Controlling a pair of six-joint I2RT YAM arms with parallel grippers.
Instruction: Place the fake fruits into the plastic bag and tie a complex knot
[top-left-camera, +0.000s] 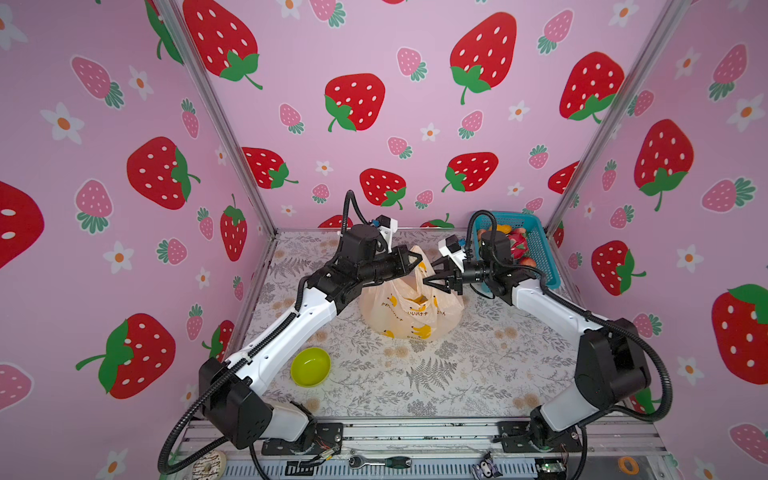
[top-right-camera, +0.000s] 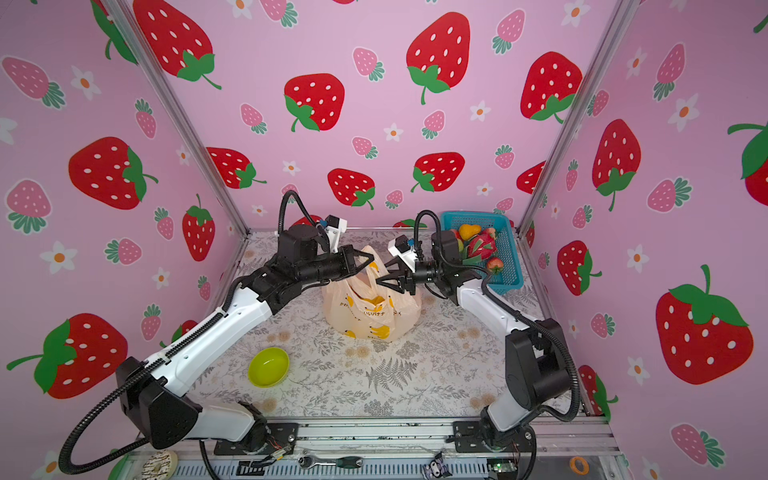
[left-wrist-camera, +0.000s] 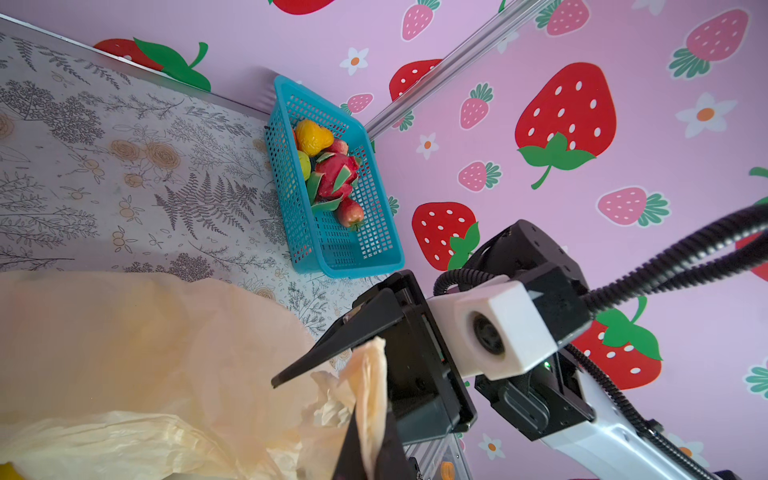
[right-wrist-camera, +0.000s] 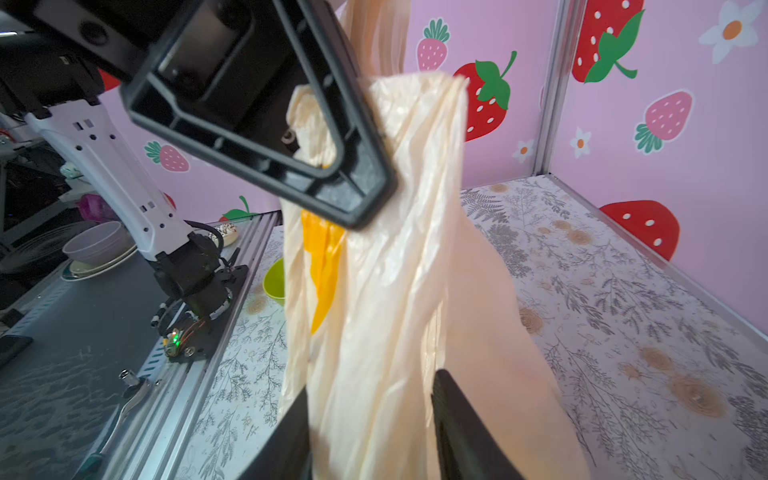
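Observation:
The plastic bag (top-left-camera: 409, 309) (top-right-camera: 370, 309) stands mid-table, pale peach with banana prints, and something yellow shows in its mouth. My left gripper (top-left-camera: 415, 259) (left-wrist-camera: 368, 436) is shut on one raised handle of it. My right gripper (top-left-camera: 428, 274) (right-wrist-camera: 370, 415) faces it from the right. Its jaws stand apart on either side of the bag's other gathered strip (right-wrist-camera: 374, 332). Fake fruits lie in the teal basket (left-wrist-camera: 332, 253) at the back right: an orange pear (left-wrist-camera: 313, 137), a green pear (left-wrist-camera: 303, 164), a dragon fruit (left-wrist-camera: 334, 174) and a red apple (left-wrist-camera: 350, 212).
A lime-green bowl (top-left-camera: 311, 366) (top-right-camera: 269, 366) sits front left on the floral mat. The basket (top-right-camera: 509, 257) lies behind my right arm in the corner. Strawberry-print walls close three sides. A ratchet tool (top-left-camera: 380, 461) lies on the front rail.

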